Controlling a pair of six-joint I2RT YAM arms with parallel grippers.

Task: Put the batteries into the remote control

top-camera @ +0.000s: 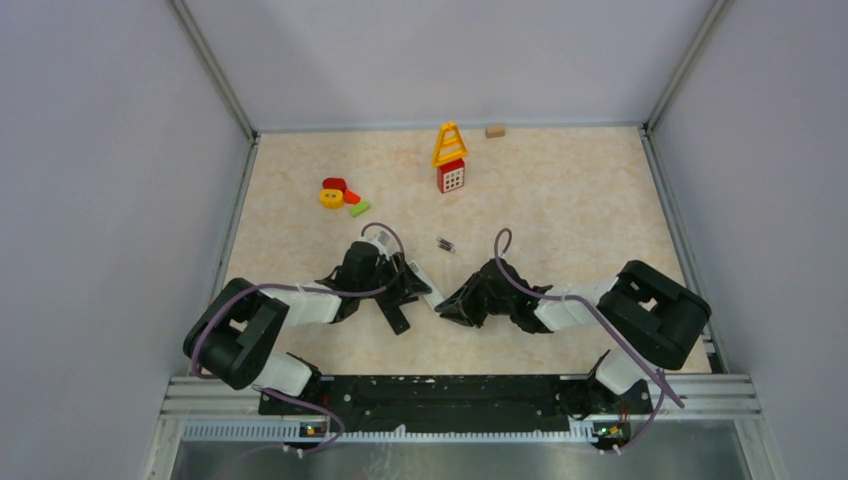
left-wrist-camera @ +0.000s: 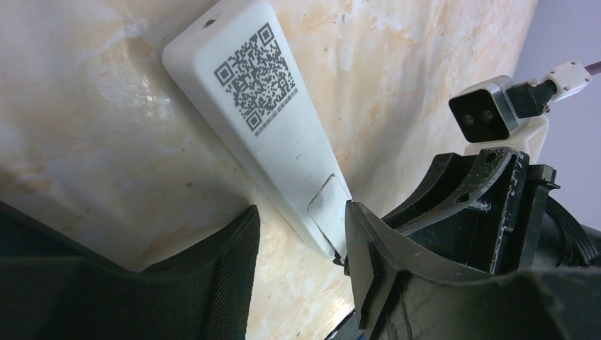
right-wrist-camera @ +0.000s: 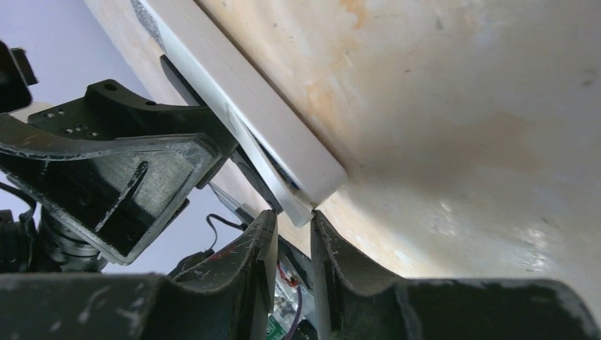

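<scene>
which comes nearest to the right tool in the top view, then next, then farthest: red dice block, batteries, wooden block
1. batteries, just beyond the right tool
2. red dice block, mid-table
3. wooden block, at the far edge

Two arms bent inward, grippers tip to tip.
The left arm (top-camera: 300, 303) and right arm (top-camera: 580, 308) reach low toward the middle, elbows out, so the left gripper (top-camera: 425, 293) and right gripper (top-camera: 450, 306) nearly meet. The left's fingers (left-wrist-camera: 234, 276) stand well apart; the right's fingers (right-wrist-camera: 259, 248) leave only a narrow slit.
</scene>
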